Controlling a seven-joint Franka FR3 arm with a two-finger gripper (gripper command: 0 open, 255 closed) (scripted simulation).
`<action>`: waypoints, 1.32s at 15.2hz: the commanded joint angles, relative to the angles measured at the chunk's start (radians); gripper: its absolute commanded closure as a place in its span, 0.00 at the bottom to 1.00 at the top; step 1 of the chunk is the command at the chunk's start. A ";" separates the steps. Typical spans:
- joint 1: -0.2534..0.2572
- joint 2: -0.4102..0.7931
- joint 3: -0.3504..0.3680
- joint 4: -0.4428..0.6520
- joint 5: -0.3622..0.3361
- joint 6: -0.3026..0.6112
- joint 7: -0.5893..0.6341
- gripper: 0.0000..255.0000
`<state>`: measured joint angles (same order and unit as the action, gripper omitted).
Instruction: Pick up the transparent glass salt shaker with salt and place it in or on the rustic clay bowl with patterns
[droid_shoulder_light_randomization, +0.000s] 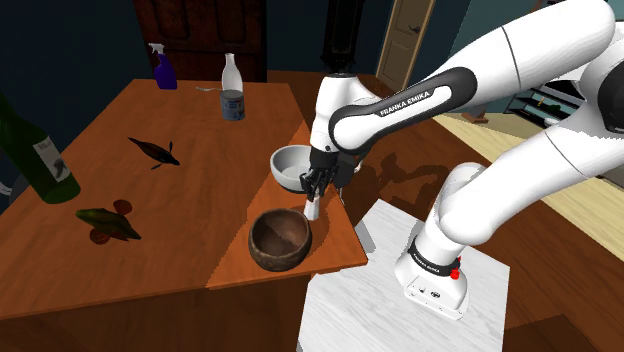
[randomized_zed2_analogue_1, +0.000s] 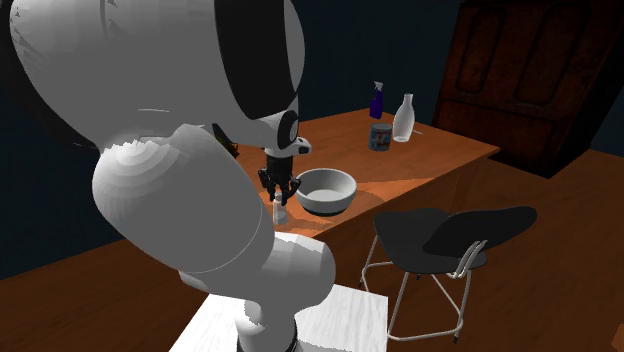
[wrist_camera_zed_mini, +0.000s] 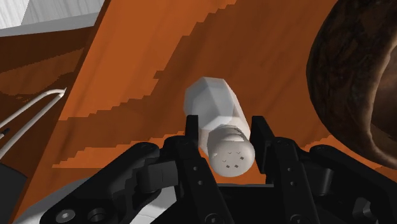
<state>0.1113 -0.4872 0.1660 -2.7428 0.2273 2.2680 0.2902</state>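
Two black fingers (wrist_camera_zed_mini: 192, 137) of the gripper (wrist_camera_zed_mini: 227, 130) are closed to a narrow gap and clamped on the salt shaker (wrist_camera_zed_mini: 219, 121), one on each side just below its perforated cap, with nothing else between them. The shaker is drawn plain white-grey, cap end toward the hand and base pointing at the orange-brown table (wrist_camera_zed_mini: 146, 70). In the shoulder view we see the gripper (droid_shoulder_light_randomization: 315, 192) pointing down near the table edge closest to the stand (droid_shoulder_light_randomization: 390, 300), with the shaker (droid_shoulder_light_randomization: 312, 209) upright and sticking out below the fingertips. It sits between the white bowl (droid_shoulder_light_randomization: 291, 165) and the brown bowl (droid_shoulder_light_randomization: 280, 240), just beside the brown bowl's rim and not over it. We cannot tell whether the base touches the tabletop or is just off it. The second exterior view agrees: gripper (randomized_zed2_analogue_1: 278, 190) vertical, shaker (randomized_zed2_analogue_1: 279, 212) under it, just beside the white bowl (randomized_zed2_analogue_1: 326, 188). In the wrist view the brown bowl (wrist_camera_zed_mini: 356, 83) lies near the shaker, apart from it.
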 joint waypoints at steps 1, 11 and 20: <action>0.000 0.000 0.000 0.000 0.000 0.000 0.000 1.00; -0.002 -0.028 -0.004 0.023 -0.006 -0.051 0.005 1.00; -0.007 -0.092 -0.015 0.104 -0.022 -0.195 0.020 1.00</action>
<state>0.1038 -0.5725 0.1514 -2.6477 0.2059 2.0886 0.3073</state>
